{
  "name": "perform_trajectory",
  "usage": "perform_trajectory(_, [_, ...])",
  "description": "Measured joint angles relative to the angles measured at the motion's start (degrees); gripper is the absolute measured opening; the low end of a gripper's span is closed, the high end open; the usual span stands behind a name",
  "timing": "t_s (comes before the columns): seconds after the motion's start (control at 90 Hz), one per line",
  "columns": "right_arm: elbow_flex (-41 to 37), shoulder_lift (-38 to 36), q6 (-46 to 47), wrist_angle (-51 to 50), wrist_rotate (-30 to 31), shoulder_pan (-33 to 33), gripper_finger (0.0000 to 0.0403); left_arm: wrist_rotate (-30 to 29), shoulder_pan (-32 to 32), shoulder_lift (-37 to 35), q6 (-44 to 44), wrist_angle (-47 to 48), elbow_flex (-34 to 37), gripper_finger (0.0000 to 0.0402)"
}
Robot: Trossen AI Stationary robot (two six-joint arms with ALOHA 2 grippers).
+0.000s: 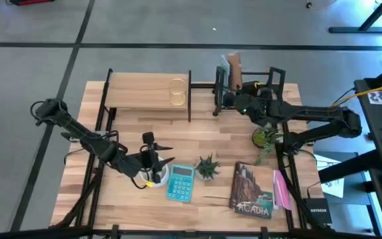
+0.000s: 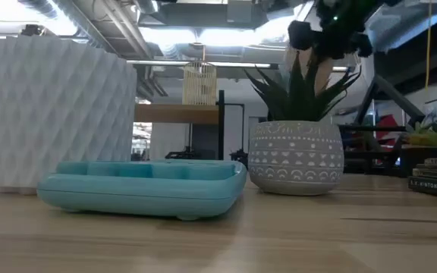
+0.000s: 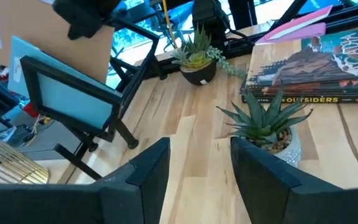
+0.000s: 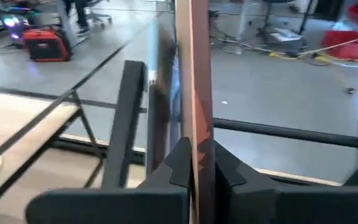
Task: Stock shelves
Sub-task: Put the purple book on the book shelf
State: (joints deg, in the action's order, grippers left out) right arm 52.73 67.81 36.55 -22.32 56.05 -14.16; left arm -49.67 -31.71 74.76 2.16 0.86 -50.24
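Two small shelves stand along the far edge of the worktop [image 1: 131, 126]: a light-wood board shelf [image 1: 141, 97] on thin black legs to the left, and a black bar rack [image 1: 247, 89] just to its right. A gold wire basket [image 1: 177, 92] sits on the wood shelf near its right end.

The right end effector [image 1: 234, 99] is at the rack, its fingers [image 4: 182, 163] clamped narrowly on the lower edge of a thin brown book [image 4: 198, 81] that stands upright among the rack's bars; a light blue book [image 3: 67, 93] already leans in the rack beside it.

The left end effector [image 1: 159, 158] hovers low over the front-left part of the worktop, its fingers [image 3: 148, 171] spread moderately and holding nothing, pointed toward a small spiky succulent in a white patterned pot [image 1: 208, 167]. A turquoise calculator [image 1: 180, 182] lies flat just beside that pot, to its left. Farther right a stack of books [image 1: 252, 190] lies flat, the top cover reading ACADIA, with a pink sheet [image 1: 282, 190] along its right side. A trailing green plant in a dark pot [image 1: 265, 139] stands near the right arm.
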Motion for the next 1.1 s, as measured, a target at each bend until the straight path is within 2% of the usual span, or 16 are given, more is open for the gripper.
perform_trajectory(0.144, [-2.52,-0.02,1.55,0.71,-1.43,-3.29,0.0,0.02,-0.59,0.0,-0.27,0.01,0.0,0.0155])
perform_trajectory(0.289, [-7.62,0.0,0.72,9.83,-6.15,-4.9,0.0,0.04,-0.61,0.0,-0.63,0.01,0.0,0.0155])
perform_trajectory(0.378, [-10.29,0.0,0.36,15.44,-7.07,-5.15,0.0,0.02,-0.59,0.0,-0.68,0.01,0.0,0.0155])
perform_trajectory(0.889, [-15.13,0.05,2.09,22.06,-7.04,-5.11,0.0,0.0,-0.39,0.0,0.52,-0.28,0.0,0.0155])
perform_trajectory(1.1, [-15.47,3.93,1.75,22.97,-4.24,-5.0,0.0001,0.0,-0.39,0.0,0.65,-0.26,0.0,0.0155])
